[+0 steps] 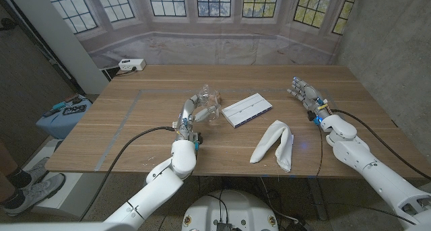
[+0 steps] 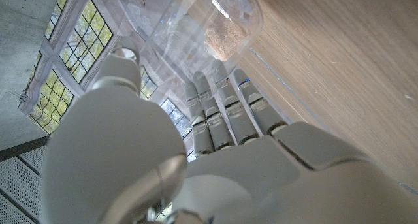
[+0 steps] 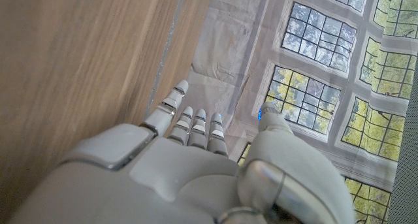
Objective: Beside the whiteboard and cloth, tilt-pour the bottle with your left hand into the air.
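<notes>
Left hand (image 1: 192, 113) gripped the clear bottle (image 1: 209, 103), tilted beside the whiteboard (image 1: 247, 110); advised a slow, firm tilt.

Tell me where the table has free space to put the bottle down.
Bare wood lies between the left robot hand and the table left edge, and between cloth and right robot hand. Around bottle and whiteboard it is crowded.
</notes>
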